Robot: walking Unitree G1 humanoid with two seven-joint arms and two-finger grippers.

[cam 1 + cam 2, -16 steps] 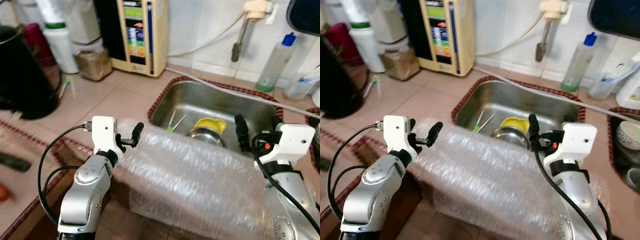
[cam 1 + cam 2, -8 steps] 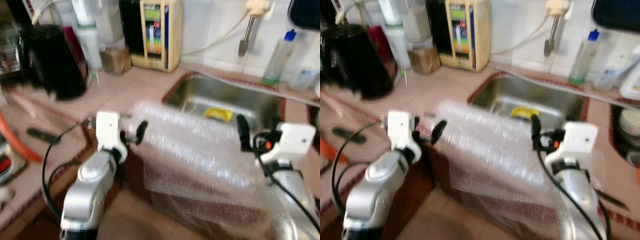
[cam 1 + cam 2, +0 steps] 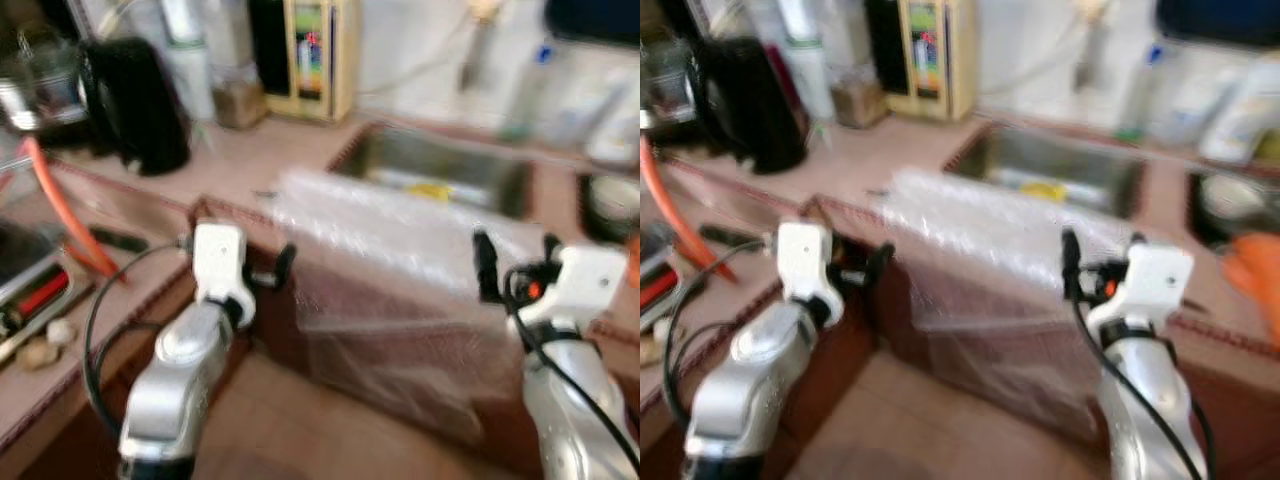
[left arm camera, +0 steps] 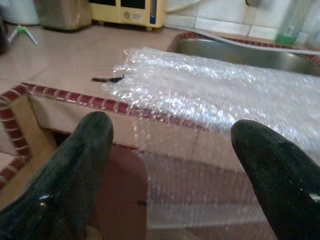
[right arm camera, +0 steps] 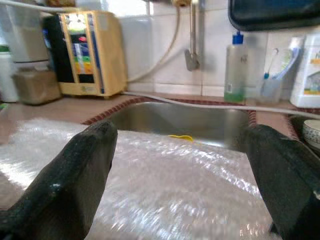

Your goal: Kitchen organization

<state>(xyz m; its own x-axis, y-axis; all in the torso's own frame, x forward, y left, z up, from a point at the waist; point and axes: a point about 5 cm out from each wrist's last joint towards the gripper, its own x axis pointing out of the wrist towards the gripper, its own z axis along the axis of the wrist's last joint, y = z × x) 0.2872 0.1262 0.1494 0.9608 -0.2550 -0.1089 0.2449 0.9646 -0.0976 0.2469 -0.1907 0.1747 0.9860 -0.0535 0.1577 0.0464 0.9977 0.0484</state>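
Observation:
A clear sheet of bubble wrap (image 3: 400, 260) lies over the tiled counter edge in front of the steel sink (image 3: 450, 160) and hangs down the cabinet front. My left gripper (image 3: 272, 275) is open, level with the counter edge beside the sheet's left end, not touching it. In the left wrist view the bubble wrap (image 4: 210, 90) lies beyond the left gripper (image 4: 170, 125). My right gripper (image 3: 515, 265) is open near the sheet's right end, nothing between its fingers. Its wrist view shows the bubble wrap (image 5: 165, 185) just below the right gripper (image 5: 180, 129). A yellow item (image 5: 181, 137) lies in the sink.
A black kettle (image 3: 135, 100) and a cream appliance (image 3: 308, 55) stand at the back left of the counter. An orange hose (image 3: 60, 210) crosses the left counter. A soap bottle (image 5: 235, 65) stands behind the sink, a bowl (image 3: 610, 195) at the right. Brown floor lies below.
The whole view has pulled back from the counter and is blurred, so the cabinet front and floor now show. Both grippers stay open at the sheet's ends.

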